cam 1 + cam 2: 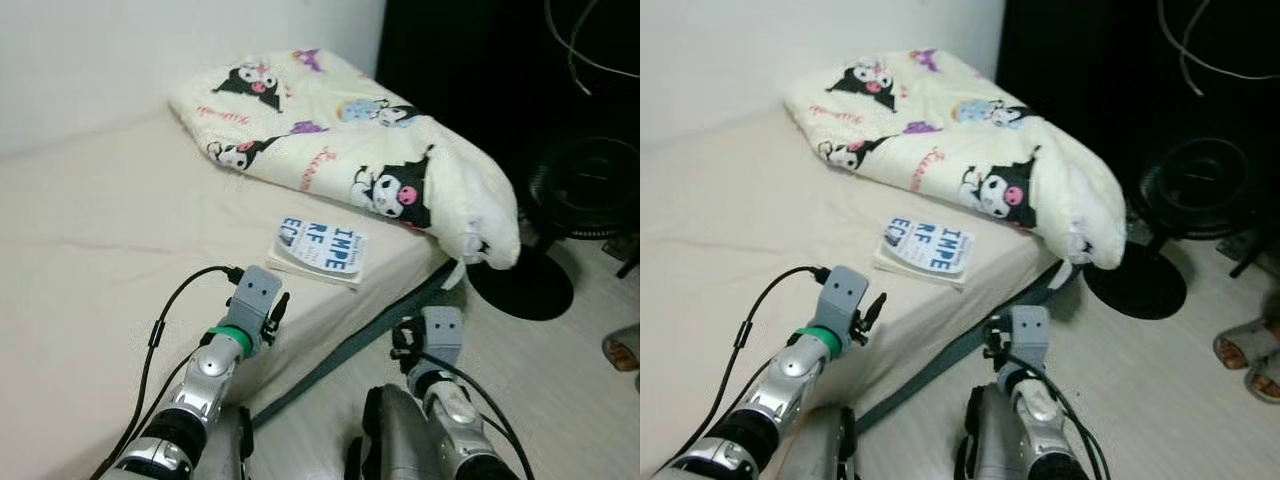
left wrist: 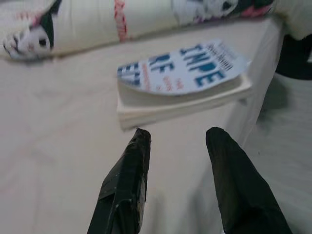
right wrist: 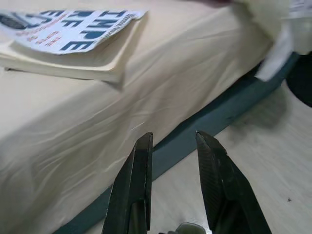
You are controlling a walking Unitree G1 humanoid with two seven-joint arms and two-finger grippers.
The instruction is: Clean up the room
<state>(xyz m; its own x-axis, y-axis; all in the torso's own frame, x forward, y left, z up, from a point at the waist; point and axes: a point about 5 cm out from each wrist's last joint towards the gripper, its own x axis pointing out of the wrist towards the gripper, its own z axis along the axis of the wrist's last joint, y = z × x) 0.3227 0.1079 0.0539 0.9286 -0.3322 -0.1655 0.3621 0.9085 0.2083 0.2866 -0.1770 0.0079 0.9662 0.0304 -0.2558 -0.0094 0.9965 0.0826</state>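
Bed (image 1: 90,250) with a cream sheet, dark teal band along its lower edge. At its far corner a folded cream blanket (image 1: 340,130), printed with black-and-pink cartoon characters, one end drooping over the corner. On the floor (image 1: 560,370) beyond, a black fan (image 1: 585,190) on a round base.

Book (image 1: 320,250): thick paperback lying flat near the bed edge, white cover up, big blue block letters and smaller red print, cream page block showing along the side.

Left gripper (image 2: 178,146): over the sheet, jaws parted, nothing between them. Book sits just ahead of the tips, apart from both, its near long side facing the gap.

Right gripper (image 3: 173,141): lower, off the bed side over the floor, jaws parted and empty. Teal band directly ahead; book up and off to one side, well apart.
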